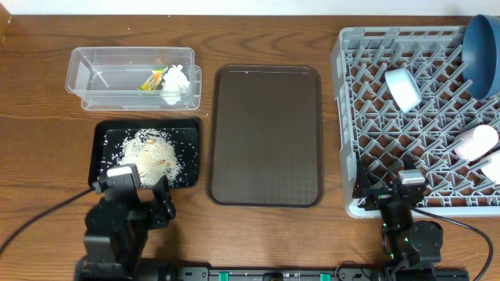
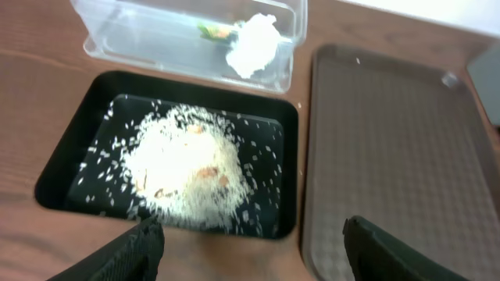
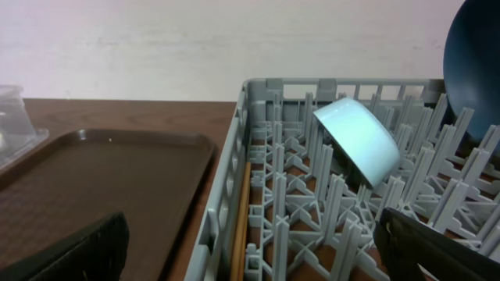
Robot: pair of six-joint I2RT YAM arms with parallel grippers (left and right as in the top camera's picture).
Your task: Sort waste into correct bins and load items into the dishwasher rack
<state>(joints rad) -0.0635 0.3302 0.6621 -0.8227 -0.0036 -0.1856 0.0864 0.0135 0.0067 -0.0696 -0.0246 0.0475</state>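
Bare wooden table [image 1: 258, 31] runs along the top of the overhead frame and in narrow strips between the containers. The brown serving tray [image 1: 266, 134] fills the centre with nothing on it.

At upper left the clear tub [image 1: 133, 76] holds the orange and yellow-green wrapper [image 1: 153, 79] with the crumpled white tissue [image 1: 176, 78] just beside it. Just below the tub, the black tray [image 1: 105, 133] holds a heap of white rice scraps [image 1: 152, 154], with loose grains scattered around it.

The grey rack [image 1: 351, 117] takes up the right side, partly cut off by the frame edge. The dark blue plate [image 1: 483, 47] stands on edge in its top right corner, the white bowl [image 1: 403, 87] lies tilted among the pegs, and the pinkish cup [image 1: 476, 142] and white cup [image 1: 494, 165] lie at the right edge. A wooden chopstick [image 3: 241, 226] lies along the inside of the rack's left wall.

The left gripper [image 2: 250, 257] hovers at the black tray's lower rim, fingers spread wide and holding nothing. The right gripper [image 3: 250, 257] sits at the rack's lower left corner, likewise spread and empty.
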